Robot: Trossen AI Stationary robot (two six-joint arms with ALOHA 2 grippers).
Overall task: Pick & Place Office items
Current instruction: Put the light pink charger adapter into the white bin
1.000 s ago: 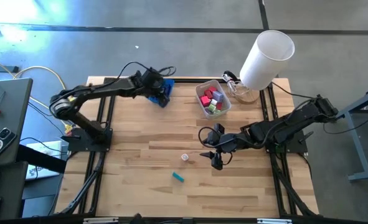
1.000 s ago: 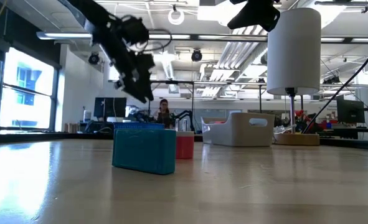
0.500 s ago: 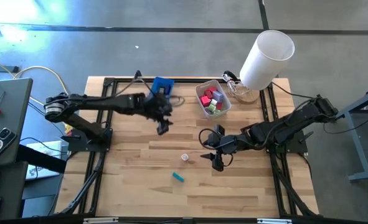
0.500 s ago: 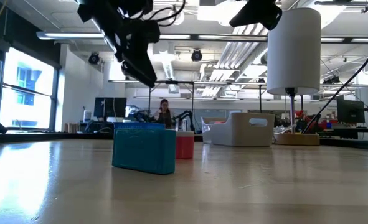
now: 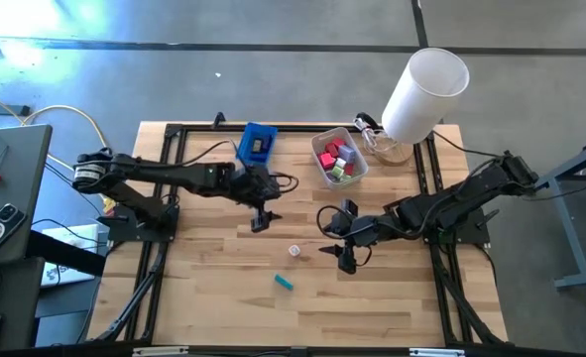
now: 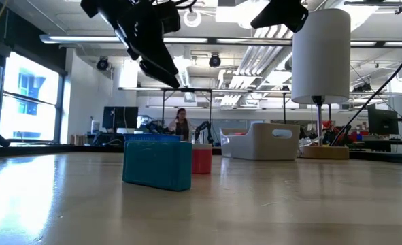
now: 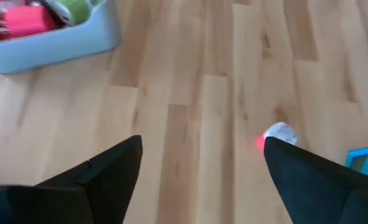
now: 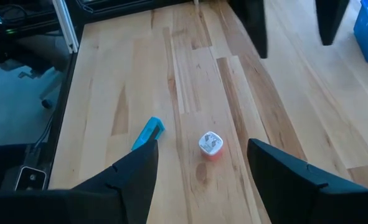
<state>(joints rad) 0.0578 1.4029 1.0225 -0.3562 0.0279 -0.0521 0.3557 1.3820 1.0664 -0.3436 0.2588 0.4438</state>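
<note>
Two office items lie loose on the wood. One is a small white-topped red roll [image 5: 294,251] [image 7: 276,134] [image 8: 210,144]. The other is a teal block [image 5: 285,282] [image 8: 148,134] [image 6: 158,162], nearer the near edge. Several more red, pink, purple and green pieces [image 5: 337,159] sit in the translucent bin [image 5: 322,171]. My left gripper [image 5: 263,220] [image 7: 199,180] hangs open above the table's middle, on the far-left side of the roll. My right gripper [image 5: 344,256] [image 8: 202,168] is part open and well above the table, just right of the roll. Neither touches anything.
A blue tray [image 5: 258,144] sits by the far edge, left of the bin. A tall white cylinder [image 5: 426,89] on a stand rises at the far right corner. Bare wood lies around the roll and the teal block. A person [image 6: 181,122] shows far off in the room.
My left gripper has come away from the blue tray at the far edge and swung toward the near edge and the table's middle, closer to the roll. The tray stays by the far edge. My right arm has kept still.
</note>
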